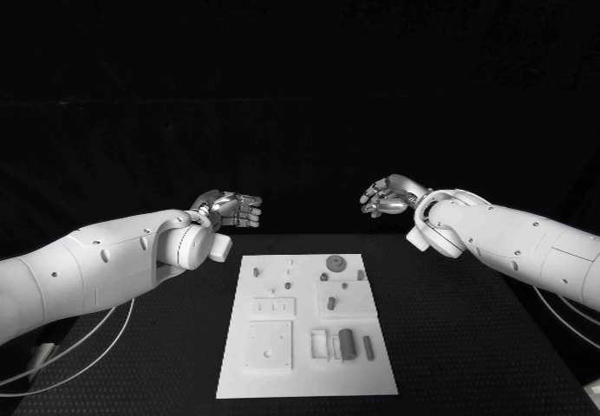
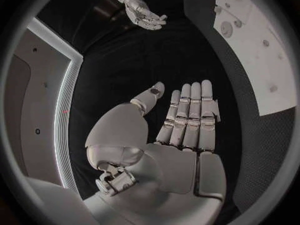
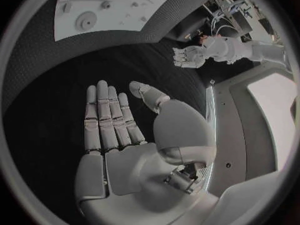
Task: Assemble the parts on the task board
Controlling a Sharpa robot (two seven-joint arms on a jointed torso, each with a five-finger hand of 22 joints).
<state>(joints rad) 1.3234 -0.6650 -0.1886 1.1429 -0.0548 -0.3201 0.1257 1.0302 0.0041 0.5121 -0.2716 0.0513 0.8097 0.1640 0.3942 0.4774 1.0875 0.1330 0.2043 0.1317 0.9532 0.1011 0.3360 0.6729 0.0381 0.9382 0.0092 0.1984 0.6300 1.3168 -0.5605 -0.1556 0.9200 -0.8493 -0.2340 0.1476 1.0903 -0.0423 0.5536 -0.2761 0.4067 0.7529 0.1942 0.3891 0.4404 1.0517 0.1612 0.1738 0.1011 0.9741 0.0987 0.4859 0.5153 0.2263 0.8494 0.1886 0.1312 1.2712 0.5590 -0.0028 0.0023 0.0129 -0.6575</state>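
On the black table (image 1: 475, 329) lay one white task board (image 1: 306, 381), roughly square, in the middle of the table. At its near end I counted three parts lying close together, a pale block (image 1: 319, 343), a grey block (image 1: 347, 344) and a thin dark peg (image 1: 368, 345), and to their left there was one square plate (image 1: 268, 347) with small holes. Further along the board was one smaller plate (image 1: 273, 308) with three slots, and beside it a small dark part (image 1: 331, 303). At the far end stood one round part (image 1: 336, 262), with a few tiny pieces around it that were too small for me to name. Beyond the board, above the far edge of the table, two hands were raised, well apart from each other and from the board. The left hand (image 1: 230, 209) held nothing; in its wrist view the fingers (image 2: 190, 112) lay straight and side by side, the thumb away from them. The right hand (image 1: 390, 196) was also empty, its fingers (image 3: 106, 115) stretched flat in its wrist view and the thumb spread to one side.
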